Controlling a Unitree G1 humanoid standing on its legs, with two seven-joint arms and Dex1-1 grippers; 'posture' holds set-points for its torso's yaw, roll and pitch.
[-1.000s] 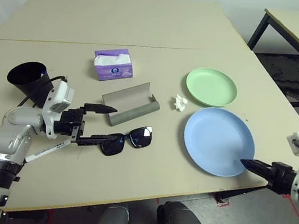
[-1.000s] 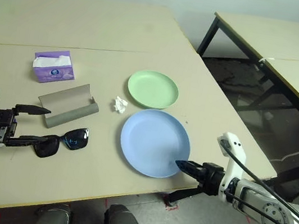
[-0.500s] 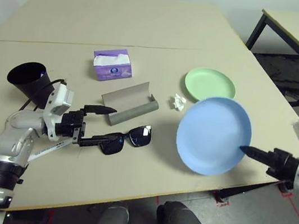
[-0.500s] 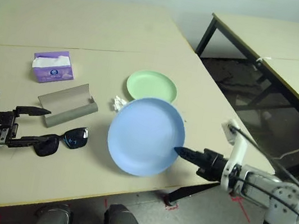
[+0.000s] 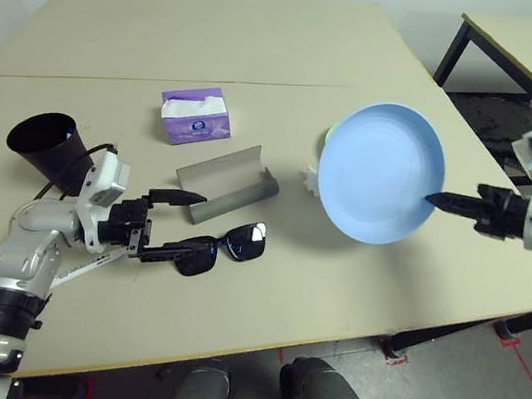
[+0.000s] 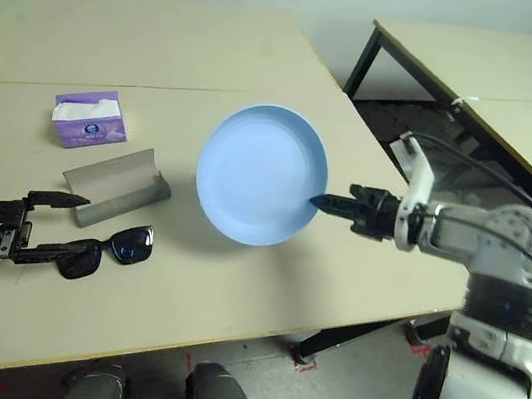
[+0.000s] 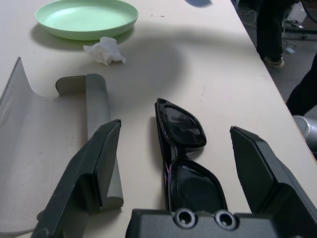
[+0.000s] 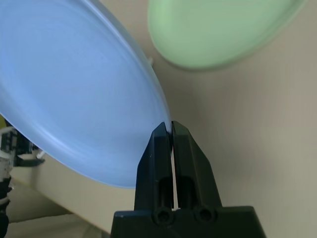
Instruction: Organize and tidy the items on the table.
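Pinching the light blue plate (image 5: 382, 171) by its rim at right of centre in the left eye view, the right gripper (image 5: 435, 198) holds it in the air, tilted up so its hollow faces the camera. It looks stiff and light, probably smooth plastic, so a rim pinch like this could slip or swing; a deeper bite on the rim seems safer. At lower left, the left gripper (image 5: 173, 222) stands spread wide around one end of the black sunglasses (image 5: 221, 246), gripping nothing. The grey-green glasses case (image 5: 224, 181) lies open just above them, the purple tissue box (image 5: 194, 114) further up, the black cup (image 5: 44, 141) at far left.

From the left wrist view, the sunglasses' long axis runs from bottom centre up the frame between the two fingers (image 7: 94, 171); they are rigid but fragile at lenses and hinges, best taken at the bridge. The crumpled white tissue (image 7: 105, 51) and pale green plate (image 7: 86, 18) sit at upper left.

From the right wrist view, closed fingers clamp the blue rim at centre, green plate at upper right.
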